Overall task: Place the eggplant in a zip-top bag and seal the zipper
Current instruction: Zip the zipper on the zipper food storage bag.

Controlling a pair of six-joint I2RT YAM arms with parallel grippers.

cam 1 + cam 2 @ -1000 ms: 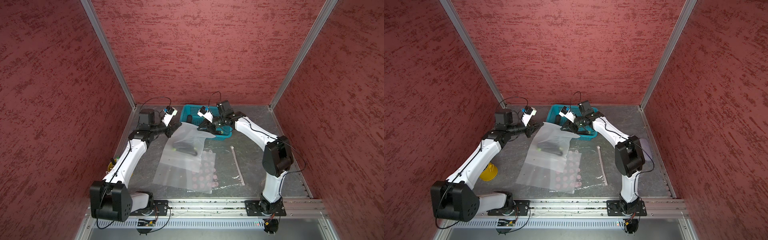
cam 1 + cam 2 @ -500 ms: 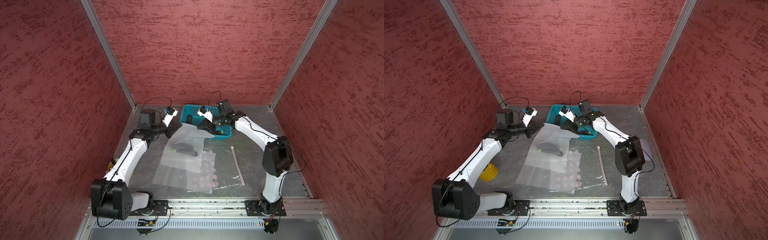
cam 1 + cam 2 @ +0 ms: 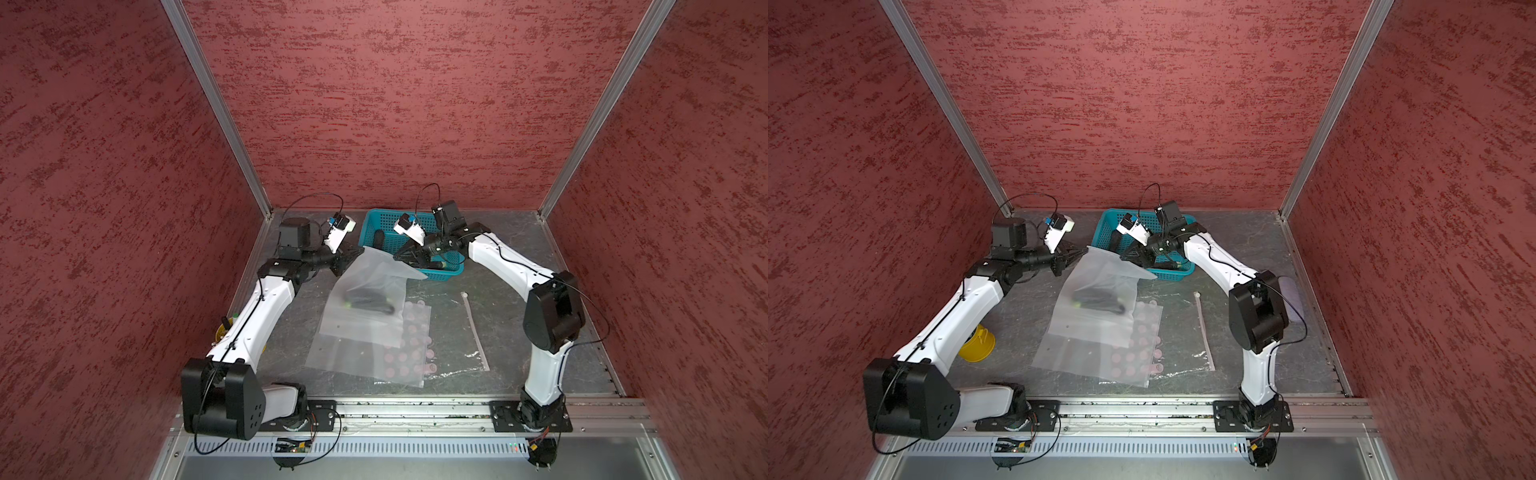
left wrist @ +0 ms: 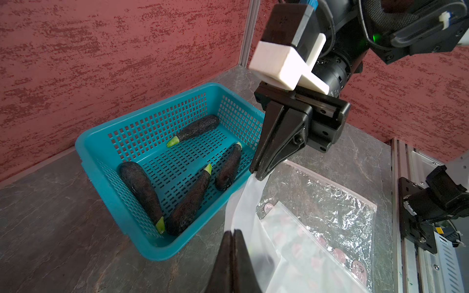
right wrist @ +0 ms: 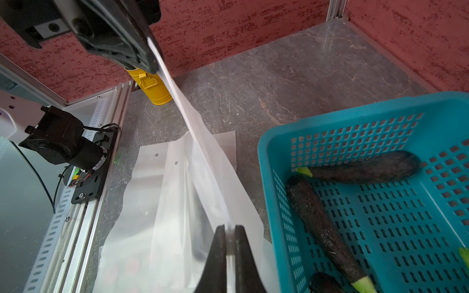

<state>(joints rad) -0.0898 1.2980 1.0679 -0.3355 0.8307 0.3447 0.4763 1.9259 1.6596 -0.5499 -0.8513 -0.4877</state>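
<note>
My left gripper [image 4: 233,232] is clenched on one corner of the bag [image 3: 357,345] at its mouth. My right gripper [image 5: 229,227] pinches the mouth edge short of the other corner, and a sliver of film shows between its fingers. The mouth edge runs between them as a taut pale band, lifted off the table [image 3: 498,332]. The rest of the bag slopes down and lies flat. I cannot tell whether the zipper is pressed closed along that band.

The bag is frosted and translucent, with creases fanning out from both pinched spots. The eggplant [image 3: 368,300] is inside it, in the half nearer the closed end. It lies on its side across the bag's width. Through the film it shows as a dark, nearly black, slim shape with soft outlines, and its pale green stem end points toward my left arm's side. Both top views show it resting on the table under the raised film [image 3: 1096,300].

The bag's lower end overlaps a dotted bag [image 3: 409,353], clear with pink spots. The basket [image 4: 83,142] is teal and stands just beside my right gripper. It holds four more eggplants [image 4: 142,187], all dark with green stems. A strip [image 3: 473,328] lies apart on the table, and a yellow can [image 3: 978,343] sits by my left arm.
</note>
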